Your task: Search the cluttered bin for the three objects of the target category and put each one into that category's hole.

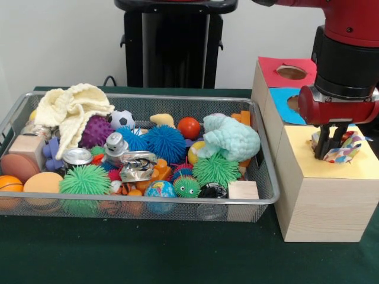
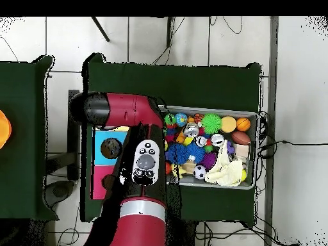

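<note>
1. While the gripper (image 1: 327,155) is hanging over the yellow-topped box (image 1: 323,195), its fingers are pinching a polka-dot cloth (image 1: 345,148) right at the hole (image 1: 331,151); the jaws are looking narrow, closed on the fabric.
2. The cloth is bunching on the box top, part draping out beside the gripper, so the hole itself is mostly hidden under it. Judging this as the drop-in step for one fabric piece.
3. In the overhead view the red arm (image 2: 138,166) is covering the boxes, so it is adding nothing on the grip.
4. The wire bin (image 1: 263,195) is sitting just beside the box, full of spiky balls, a can, and blocks. A cream knitted cloth (image 1: 71,109) is lying at its far-left corner; a mint fluffy piece (image 1: 231,137) is resting near the right end.
5. The next move is likely calling for pushing the cloth fully down through the hole, releasing, then checking that no edge is snagging on the rim.
</note>
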Robot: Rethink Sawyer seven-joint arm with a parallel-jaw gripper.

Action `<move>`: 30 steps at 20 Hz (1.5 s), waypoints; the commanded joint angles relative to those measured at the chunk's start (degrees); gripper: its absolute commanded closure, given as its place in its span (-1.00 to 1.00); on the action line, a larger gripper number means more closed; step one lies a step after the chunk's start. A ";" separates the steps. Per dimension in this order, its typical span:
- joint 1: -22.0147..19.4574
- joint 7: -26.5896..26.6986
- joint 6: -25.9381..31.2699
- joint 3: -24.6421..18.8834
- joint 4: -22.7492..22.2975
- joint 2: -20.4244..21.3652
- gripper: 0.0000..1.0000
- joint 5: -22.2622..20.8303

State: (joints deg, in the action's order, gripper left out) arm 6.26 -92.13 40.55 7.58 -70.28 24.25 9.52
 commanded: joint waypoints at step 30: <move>4.09 -16.33 -4.86 -1.03 -7.77 -5.05 1.00 5.07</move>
State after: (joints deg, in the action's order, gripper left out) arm 10.76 -92.84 38.21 10.05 -72.51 22.59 12.43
